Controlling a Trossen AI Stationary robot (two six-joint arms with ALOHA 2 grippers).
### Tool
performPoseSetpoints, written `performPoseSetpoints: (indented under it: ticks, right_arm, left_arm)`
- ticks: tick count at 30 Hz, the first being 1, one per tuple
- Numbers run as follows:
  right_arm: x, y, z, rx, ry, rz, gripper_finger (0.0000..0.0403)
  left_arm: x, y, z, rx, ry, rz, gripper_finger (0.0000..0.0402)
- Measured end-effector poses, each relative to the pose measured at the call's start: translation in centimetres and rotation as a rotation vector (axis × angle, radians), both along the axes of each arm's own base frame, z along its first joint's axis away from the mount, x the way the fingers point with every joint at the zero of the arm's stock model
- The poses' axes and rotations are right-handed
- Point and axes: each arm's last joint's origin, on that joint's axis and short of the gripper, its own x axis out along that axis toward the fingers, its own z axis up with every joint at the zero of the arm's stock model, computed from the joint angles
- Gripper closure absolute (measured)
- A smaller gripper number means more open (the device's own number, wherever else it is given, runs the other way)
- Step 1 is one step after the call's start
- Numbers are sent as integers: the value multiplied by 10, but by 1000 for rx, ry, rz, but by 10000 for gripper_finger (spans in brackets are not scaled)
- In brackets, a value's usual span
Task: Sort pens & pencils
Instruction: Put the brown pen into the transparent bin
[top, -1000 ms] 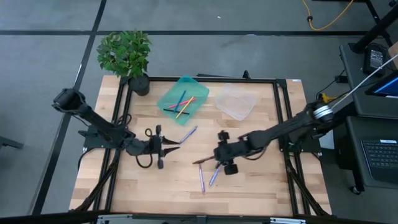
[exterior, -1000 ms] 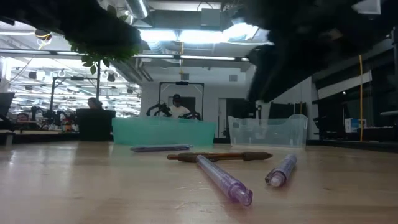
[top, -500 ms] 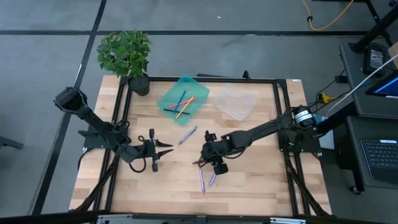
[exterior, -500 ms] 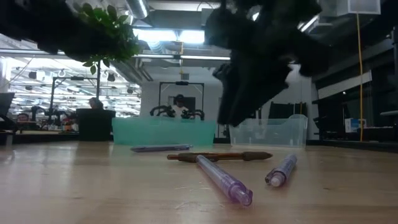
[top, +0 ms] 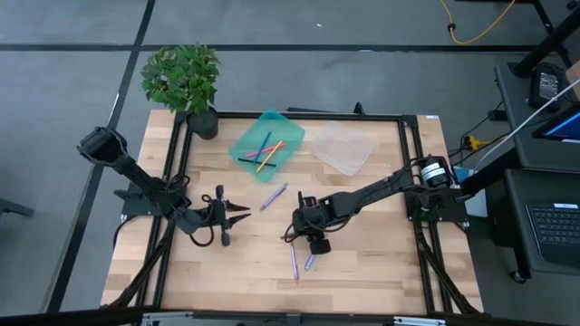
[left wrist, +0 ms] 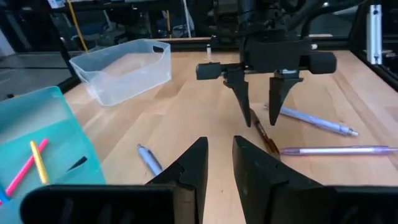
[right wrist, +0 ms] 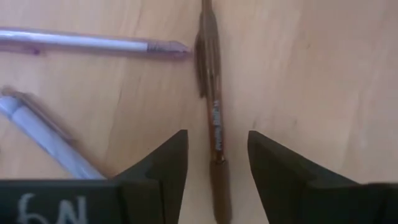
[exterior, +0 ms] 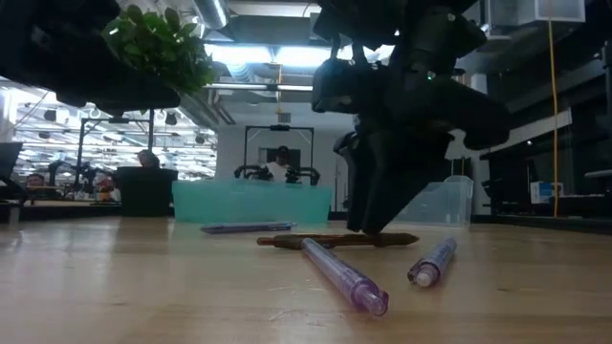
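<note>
A brown pen point(right wrist: 214, 127) lies flat on the wood near the table's middle point(top: 292, 235). My right gripper point(right wrist: 214, 140) is open and points down over it, one finger on each side of the barrel, as the low view point(exterior: 375, 227) also shows. Two lavender pens point(top: 294, 263) point(top: 309, 262) lie just nearer the table's near edge, and a third point(top: 274, 196) lies toward the far edge. Pink, yellow and blue sticks rest in the teal tray point(top: 249, 136). My left gripper point(top: 239, 212) hovers open to the left of the pens, touching nothing.
A clear plastic container point(top: 343, 149) sits to the right of the teal tray. A potted plant point(top: 186, 81) stands at the far left corner. A black metal frame point(top: 410, 163) borders the table. Bare wood lies toward the near edge and the right side.
My right gripper has moved toward the table's left and come down, so that its open fingers now stand astride the brown pen. My left gripper has drawn back a little toward the left edge. The pens have not moved.
</note>
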Motion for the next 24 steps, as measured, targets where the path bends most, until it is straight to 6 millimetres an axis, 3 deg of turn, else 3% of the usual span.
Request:
performPoseSetpoints:
  ticks: [14, 18, 24]
  right_arm:
    - [3, -2, -28, -1, 82, -24, 244]
    - [4, -3, -28, -9, 72, -28, 284]
    - [6, -11, -28, -1, 73, -50, 379]
  left_arm:
    - [1, -1, 0, -16, 4, -44, 333]
    - [1, -1, 0, -16, 4, -44, 333]
    - [1, -1, 0, -15, 5, -44, 333]
